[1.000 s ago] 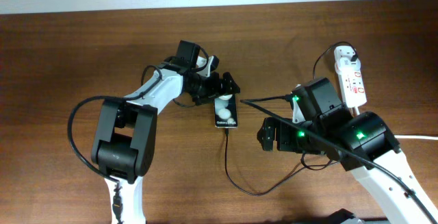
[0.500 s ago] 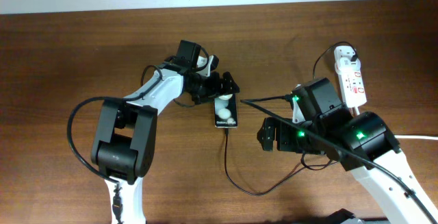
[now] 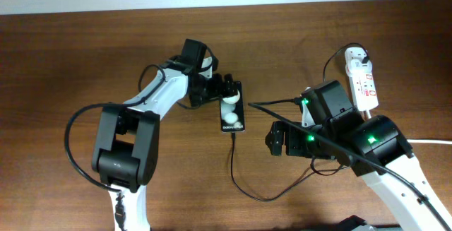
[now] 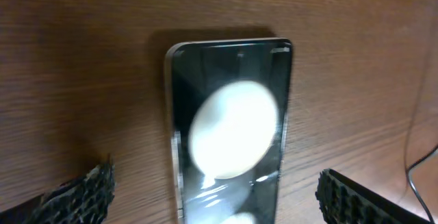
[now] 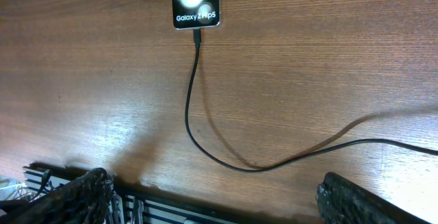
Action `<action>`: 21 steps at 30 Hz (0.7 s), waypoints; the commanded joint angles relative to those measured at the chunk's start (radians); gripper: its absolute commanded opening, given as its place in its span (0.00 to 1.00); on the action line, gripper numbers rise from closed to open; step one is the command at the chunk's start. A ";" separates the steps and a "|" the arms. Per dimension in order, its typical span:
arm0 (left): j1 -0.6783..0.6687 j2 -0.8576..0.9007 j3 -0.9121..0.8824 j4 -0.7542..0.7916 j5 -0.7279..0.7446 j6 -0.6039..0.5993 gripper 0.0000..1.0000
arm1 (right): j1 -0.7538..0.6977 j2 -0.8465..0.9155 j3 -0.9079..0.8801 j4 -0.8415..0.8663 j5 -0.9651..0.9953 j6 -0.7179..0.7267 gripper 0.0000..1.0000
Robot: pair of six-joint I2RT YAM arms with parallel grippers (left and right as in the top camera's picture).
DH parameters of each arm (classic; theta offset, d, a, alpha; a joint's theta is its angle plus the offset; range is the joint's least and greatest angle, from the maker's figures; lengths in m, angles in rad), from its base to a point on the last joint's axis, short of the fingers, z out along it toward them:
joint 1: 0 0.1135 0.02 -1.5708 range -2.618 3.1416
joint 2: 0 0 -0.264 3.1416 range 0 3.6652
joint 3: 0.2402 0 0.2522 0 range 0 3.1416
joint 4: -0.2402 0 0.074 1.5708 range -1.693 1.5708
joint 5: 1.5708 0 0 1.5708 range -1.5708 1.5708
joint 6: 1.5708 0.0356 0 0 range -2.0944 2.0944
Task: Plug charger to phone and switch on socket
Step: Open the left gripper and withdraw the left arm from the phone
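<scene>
The left gripper [image 4: 226, 202] has its jaws spread wide. One ribbed black fingertip [image 4: 81, 195] sits on either side of the phone [image 4: 229, 125], and bare wood shows between each tip and the phone's edges, so nothing is clamped. The phone lies flat on the worktop [image 4: 82, 59], and its glossy face carries a large white circle (part of the picture on the screen).

The right gripper [image 5: 222, 200] also has its jaws apart and empty. It hangs over bare wood, well apart from the phone, whose lettered end points toward it. The charger [image 5: 189, 107] has its small plug tip seated in the port at that lettered end. Its thin black cable runs toward the right gripper, bends, and sweeps off to the side.

From overhead, the phone rests near the middle of the worktop between the two arms, with the left gripper over its far end. The cable loops toward the near edge, then climbs back under the right arm [image 3: 378, 146]. The socket [image 3: 362, 83] lies at the far right, well apart from the phone. The white adapter head [image 3: 357, 56] appears to sit at its far end, where a thin black line arcs out. A thick white cord [image 3: 432, 143] leaves toward the right edge. Whether the red switches are on cannot be told
</scene>
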 commanded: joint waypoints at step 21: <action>0.198 -0.601 0.365 -1.075 -0.546 0.087 1.00 | -0.003 0.002 0.017 0.000 0.006 0.001 0.99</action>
